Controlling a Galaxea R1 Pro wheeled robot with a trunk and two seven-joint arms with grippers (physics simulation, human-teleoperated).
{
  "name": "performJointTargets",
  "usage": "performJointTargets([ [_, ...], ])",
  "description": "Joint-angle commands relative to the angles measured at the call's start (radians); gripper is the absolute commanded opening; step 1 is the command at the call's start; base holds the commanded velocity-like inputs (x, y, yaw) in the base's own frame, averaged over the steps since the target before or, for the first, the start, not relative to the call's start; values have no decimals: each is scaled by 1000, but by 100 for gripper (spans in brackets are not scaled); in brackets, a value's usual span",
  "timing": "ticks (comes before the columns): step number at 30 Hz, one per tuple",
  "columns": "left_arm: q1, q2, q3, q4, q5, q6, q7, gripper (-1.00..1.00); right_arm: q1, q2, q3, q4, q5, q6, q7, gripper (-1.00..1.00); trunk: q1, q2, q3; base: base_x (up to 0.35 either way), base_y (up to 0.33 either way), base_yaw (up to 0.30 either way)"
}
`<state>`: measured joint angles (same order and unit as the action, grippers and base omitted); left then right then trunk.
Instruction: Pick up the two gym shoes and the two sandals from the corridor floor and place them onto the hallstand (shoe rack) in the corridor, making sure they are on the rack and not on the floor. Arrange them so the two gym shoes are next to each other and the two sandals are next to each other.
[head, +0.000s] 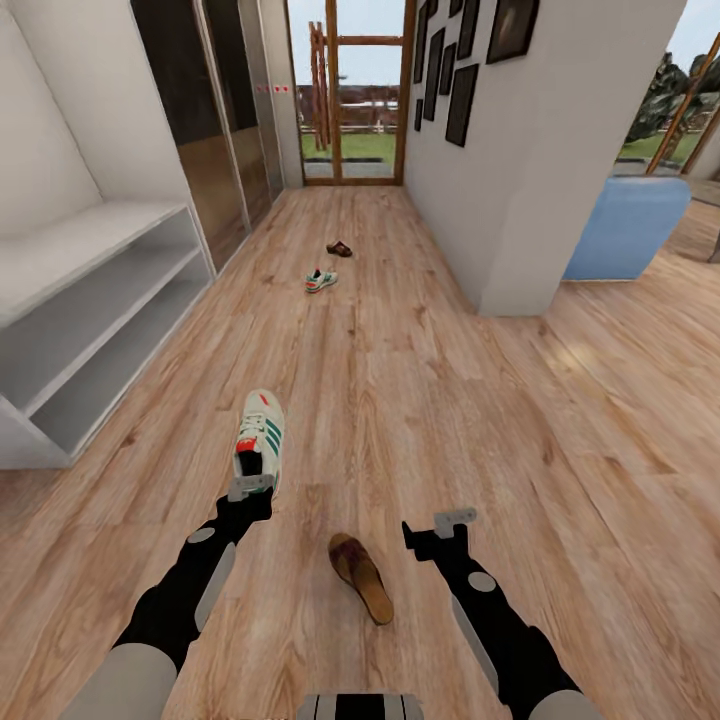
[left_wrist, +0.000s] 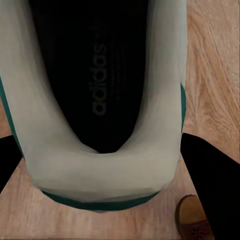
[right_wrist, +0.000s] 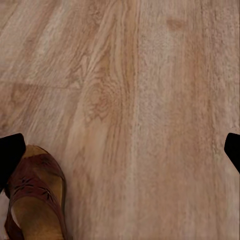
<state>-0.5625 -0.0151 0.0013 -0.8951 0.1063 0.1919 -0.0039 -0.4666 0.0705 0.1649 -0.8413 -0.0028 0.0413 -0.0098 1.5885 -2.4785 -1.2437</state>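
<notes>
Your near gym shoe (head: 260, 440) is held above the corridor floor (head: 420, 400), heel toward you, and your left hand (head: 250, 488) sits at its heel with a finger on each side of the collar, gripping it. The near sandal (head: 361, 577) lies between your arms, your right hand (head: 455, 518) spread above bare planks beside it. Down the corridor wait the second gym shoe (head: 321, 281) and second sandal (head: 339, 249). The hallstand (head: 90, 300) stands to your left.
</notes>
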Motion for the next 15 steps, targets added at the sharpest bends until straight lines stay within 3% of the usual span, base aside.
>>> performJointTargets([
  [1,0,0,0,-1,10,6,-1,-100,0,0,1,-2,0,4,-1,100,0,0,-1,48,-21,297],
  [10,0,0,0,-1,10,6,-1,-100,0,0,1,-2,0,5,-1,100,0,0,-1,172,-166,296],
  [15,0,0,0,-2,10,6,-1,-100,0,-1,1,-2,-1,5,-1,100,0,0,-1,65,-216,97],
])
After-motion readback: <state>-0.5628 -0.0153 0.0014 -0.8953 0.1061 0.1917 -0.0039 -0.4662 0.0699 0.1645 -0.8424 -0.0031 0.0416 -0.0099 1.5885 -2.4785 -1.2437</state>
